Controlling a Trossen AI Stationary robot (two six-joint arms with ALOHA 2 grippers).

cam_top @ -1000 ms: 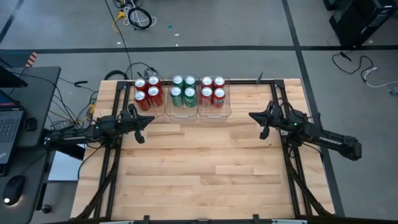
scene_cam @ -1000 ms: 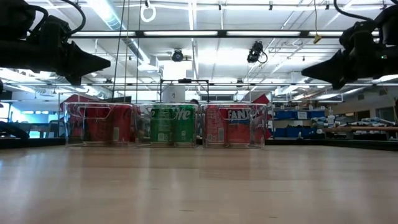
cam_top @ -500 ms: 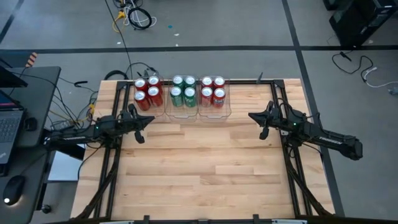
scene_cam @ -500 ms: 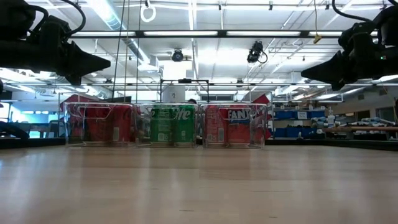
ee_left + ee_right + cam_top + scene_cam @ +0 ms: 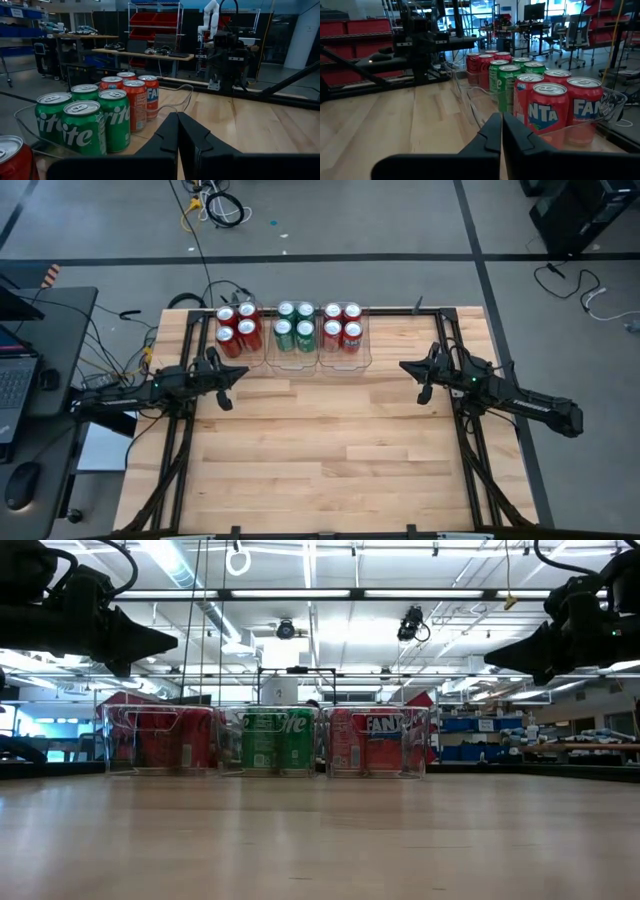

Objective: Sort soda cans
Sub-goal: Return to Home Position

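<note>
The soda cans stand upright in three clear bins at the table's far edge: red cans in the left bin, green cans in the middle one, red Fanta cans in the right one. All show in the low view, with the green cans in the centre. My left gripper hovers shut above the table, near the left bin. My right gripper hovers shut to the right of the bins. In the wrist views the shut fingers of the left gripper and the right gripper point past the cans.
The three clear bins sit side by side at the far edge. Bare wood table stretches from the bins to the near edge. Black frame rails run along both sides. A desk with a laptop stands left of the table.
</note>
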